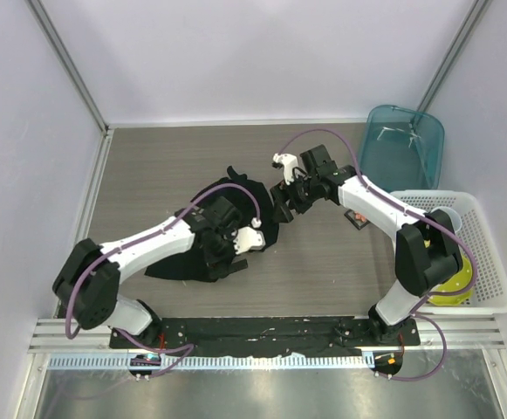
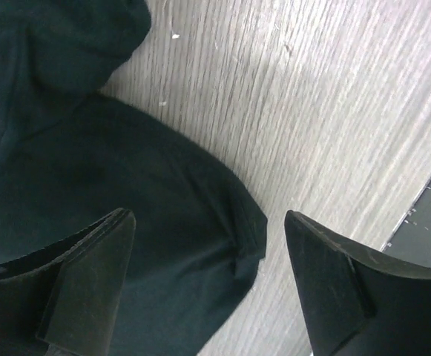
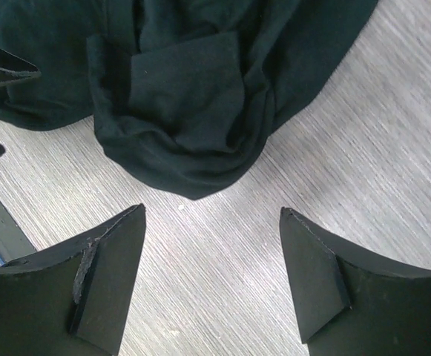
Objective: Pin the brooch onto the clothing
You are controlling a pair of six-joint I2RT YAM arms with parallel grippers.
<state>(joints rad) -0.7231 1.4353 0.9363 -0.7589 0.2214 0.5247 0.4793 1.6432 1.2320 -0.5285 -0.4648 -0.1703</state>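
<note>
Red brooch (image 1: 355, 215): probably the reddish speck on the small black box (image 1: 351, 224), though it is too small to be sure. It lies on the table right of centre, just beside the right forearm and apart from the cloth.
Black T-shirt (image 1: 183, 262): crumpled in a heap left of centre on the table. It is bunched into folds, and one rounded, doubled-over lobe points toward the right arm.
Right gripper (image 3: 211, 215): reaches in from the right to the far right edge of the heap. Its jaws stand wide apart with nothing between them, and bare table shows below the gap. The folded lobe of the T-shirt lies just beyond the fingertips (image 3: 119, 252).
Left gripper (image 2: 208, 219): hangs over the near edge of the heap. Its jaws are spread and hold nothing. One finger is over the cloth and the other is over bare table beside the hem.
Table (image 1: 323, 271): grey wood grain, with a dark base plate (image 1: 262, 330) along the near edge.
Teal bin (image 1: 401, 144): at the far right corner, well apart from the T-shirt.
White basket (image 1: 489, 262): on the right side, near of the bin, with something yellow-green inside.
</note>
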